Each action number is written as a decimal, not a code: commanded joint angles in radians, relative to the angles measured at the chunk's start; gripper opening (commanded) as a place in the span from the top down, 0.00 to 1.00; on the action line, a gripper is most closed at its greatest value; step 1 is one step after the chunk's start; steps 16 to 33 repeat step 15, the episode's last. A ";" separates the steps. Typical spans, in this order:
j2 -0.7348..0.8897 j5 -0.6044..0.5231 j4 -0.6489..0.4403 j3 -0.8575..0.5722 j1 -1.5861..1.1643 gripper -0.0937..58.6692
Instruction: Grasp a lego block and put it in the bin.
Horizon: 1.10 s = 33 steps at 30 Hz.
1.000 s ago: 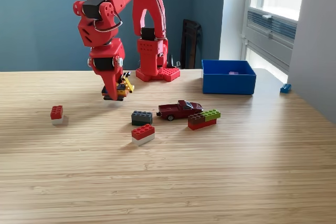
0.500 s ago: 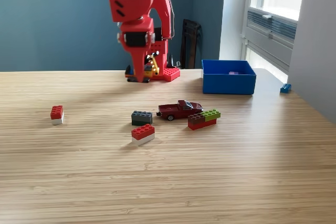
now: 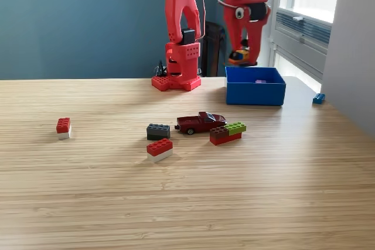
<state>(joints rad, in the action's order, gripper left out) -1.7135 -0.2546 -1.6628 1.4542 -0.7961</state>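
Note:
My red arm reaches up and over to the exterior view's right. Its gripper (image 3: 240, 55) hangs just above the back left part of the blue bin (image 3: 255, 92), shut on a small yellow and orange lego block (image 3: 238, 57). A small purple piece (image 3: 261, 81) lies inside the bin. Other lego blocks lie on the wooden table: a red and white one (image 3: 63, 127) at the left, a dark grey one (image 3: 158, 131), a red and white one (image 3: 159, 149) in front of it, and a green, brown and red cluster (image 3: 228, 132).
A dark red toy pickup (image 3: 200, 122) stands between the grey block and the cluster. A blue brick (image 3: 318, 98) lies near the table's right edge by the window. The arm's base (image 3: 176, 81) sits at the back centre.
The arm has swung from the left side of the table, across its base, to above the bin, lifting the held block with it. Nothing on the table has moved.

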 commanded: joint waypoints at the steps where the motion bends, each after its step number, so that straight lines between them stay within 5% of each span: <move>1: 0.081 -0.037 -0.023 -0.129 -0.222 1.00; 13: 0.359 -0.046 -0.023 -0.224 -0.419 0.99; 15: 0.382 -0.035 -0.026 -0.224 -0.422 0.89; 33: 0.382 -0.035 -0.026 -0.224 -0.422 0.89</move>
